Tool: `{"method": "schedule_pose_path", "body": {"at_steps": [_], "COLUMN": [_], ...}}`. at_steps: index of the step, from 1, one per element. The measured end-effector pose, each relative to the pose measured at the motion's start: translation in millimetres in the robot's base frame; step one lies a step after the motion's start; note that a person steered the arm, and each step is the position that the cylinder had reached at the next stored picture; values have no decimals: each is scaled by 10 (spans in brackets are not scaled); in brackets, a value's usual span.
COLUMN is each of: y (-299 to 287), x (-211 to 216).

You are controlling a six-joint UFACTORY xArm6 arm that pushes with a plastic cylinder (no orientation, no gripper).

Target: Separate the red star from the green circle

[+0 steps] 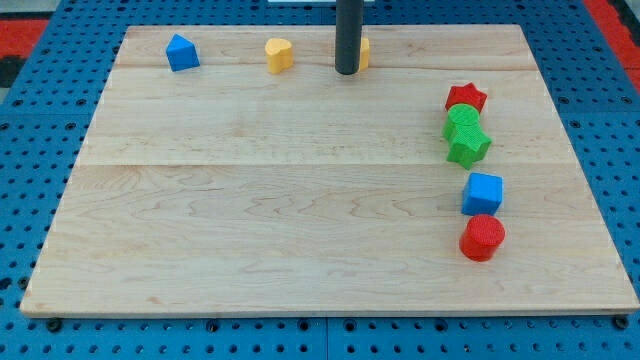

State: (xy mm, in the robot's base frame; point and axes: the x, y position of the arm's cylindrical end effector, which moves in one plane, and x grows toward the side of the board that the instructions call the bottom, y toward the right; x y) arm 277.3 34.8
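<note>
The red star (466,97) lies at the view's right, touching the green circle (462,121) just below it. A green star (468,146) touches the green circle from below. My tip (347,71) is at the view's top centre, far to the left of the red star and touching none of these blocks. A yellow block (364,52) sits right behind the rod, mostly hidden by it.
A blue cube (482,193) and a red cylinder (482,238) lie below the green star. A blue block (182,52) and a yellow heart (279,55) lie along the view's top left. The wooden board (250,200) rests on a blue pegboard.
</note>
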Motion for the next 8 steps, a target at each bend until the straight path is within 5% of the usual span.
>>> {"method": "schedule_pose_path", "body": {"at_steps": [1,3,5,8], "y": [42,1514,2159,531], "x": [6,346,889,621]}}
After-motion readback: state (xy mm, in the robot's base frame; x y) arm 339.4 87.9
